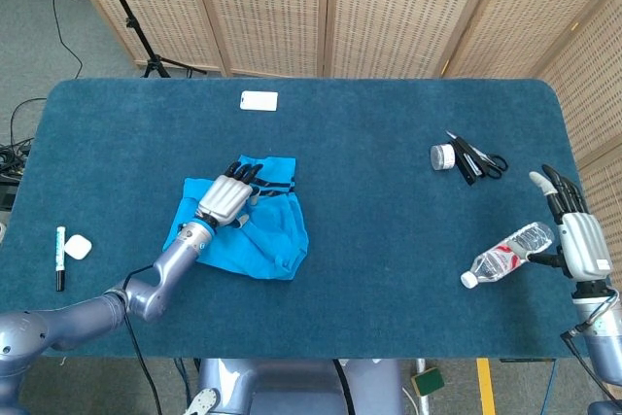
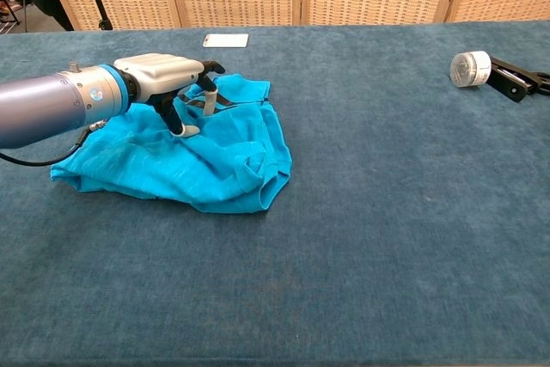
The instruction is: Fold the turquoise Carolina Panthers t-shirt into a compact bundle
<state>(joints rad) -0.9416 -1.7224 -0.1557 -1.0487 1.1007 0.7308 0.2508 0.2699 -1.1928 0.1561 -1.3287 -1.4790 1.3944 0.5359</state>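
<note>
The turquoise t-shirt [image 1: 267,230] [image 2: 219,161] lies crumpled on the blue table, left of centre. My left hand [image 1: 225,199] [image 2: 163,77] sits on its far part with fingers curled down. It is closing on the cloth near the black-striped edge, thumb and fingers still apart. My right hand [image 1: 573,230] hovers at the table's right edge, fingers straight and apart, holding nothing. It shows only in the head view.
A plastic water bottle [image 1: 507,255] lies just left of my right hand. A white round container [image 1: 443,156] [image 2: 469,68] and black scissors [image 1: 481,159] [image 2: 516,77] are at the back right. A white card [image 1: 259,100] [image 2: 226,40] lies behind the shirt. A marker [image 1: 59,258] and a small white case [image 1: 78,247] sit far left.
</note>
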